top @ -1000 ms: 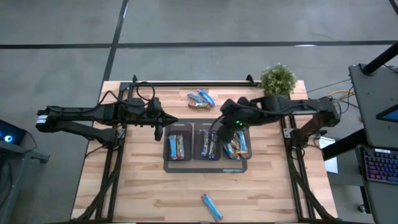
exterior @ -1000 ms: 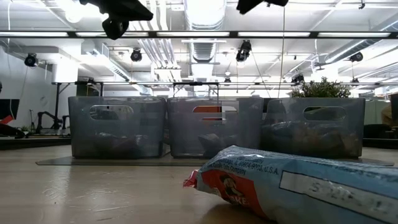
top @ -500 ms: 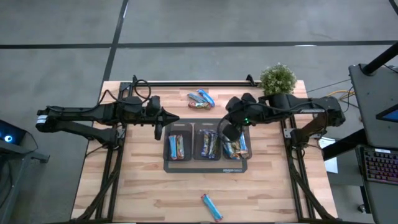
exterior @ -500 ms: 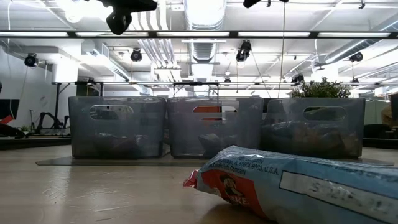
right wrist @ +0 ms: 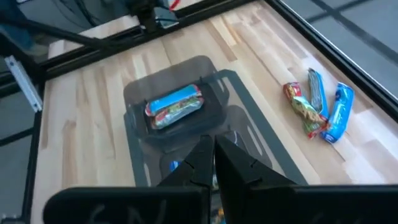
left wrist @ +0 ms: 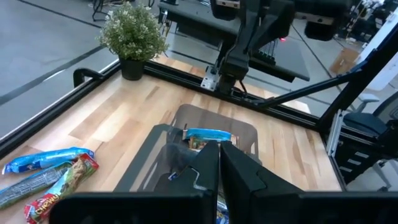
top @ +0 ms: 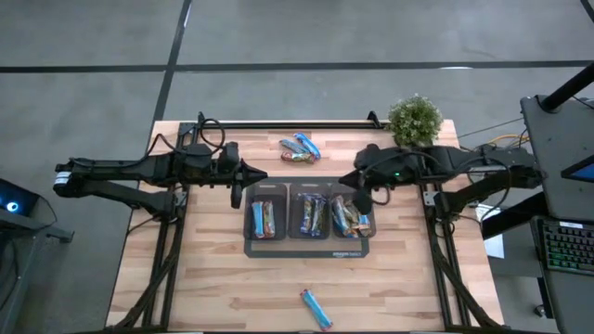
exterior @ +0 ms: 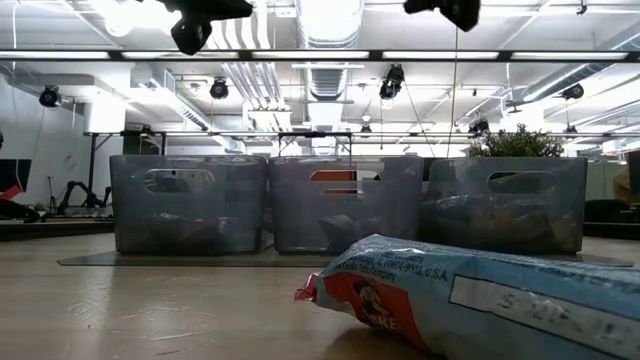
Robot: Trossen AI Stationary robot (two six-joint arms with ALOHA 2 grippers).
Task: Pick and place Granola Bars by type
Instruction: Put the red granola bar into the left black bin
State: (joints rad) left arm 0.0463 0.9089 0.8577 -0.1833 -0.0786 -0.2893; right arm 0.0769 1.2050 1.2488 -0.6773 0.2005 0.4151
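wooden table (top: 204, 269) carries three bins (top: 309, 215) holding sorted bars. right gripper (top: 360, 203) hovers clenched and empty above the right bin, left gripper (top: 237, 196) clenched left of them. next, open wide over the far loose bars (top: 298, 147); one bar (top: 316, 309) lies near.

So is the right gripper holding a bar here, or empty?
Empty. The right gripper is shut with its fingers pressed together and nothing between them, above the bins.
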